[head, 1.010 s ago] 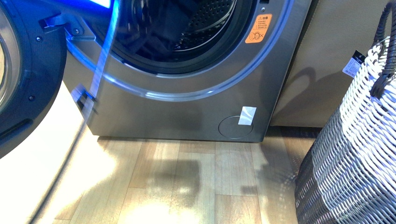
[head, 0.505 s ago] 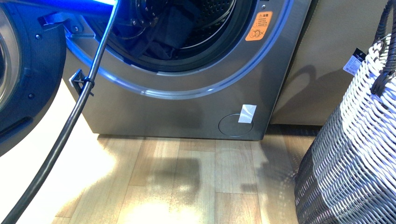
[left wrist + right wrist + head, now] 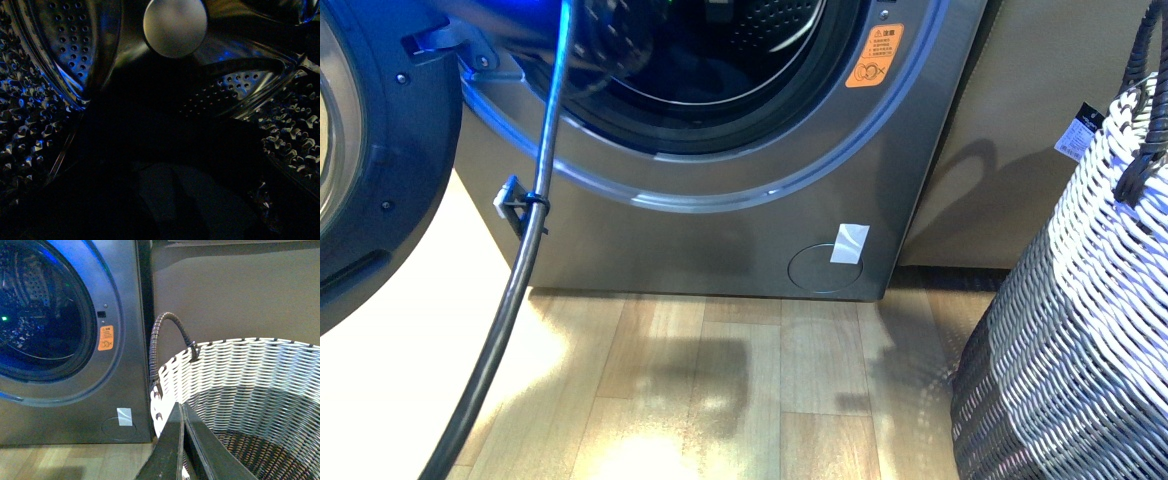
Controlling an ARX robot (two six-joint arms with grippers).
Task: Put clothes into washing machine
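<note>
the washing machine porthole stands open, its door swung aside at the left. a black cable crosses the opening's left edge. the white woven basket crowds the right side; bare wooden floor lies between.

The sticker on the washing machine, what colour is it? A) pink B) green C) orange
C: the sticker beside the round opening of the washing machine is orange, seen in the front view and the right wrist view alike.
</note>
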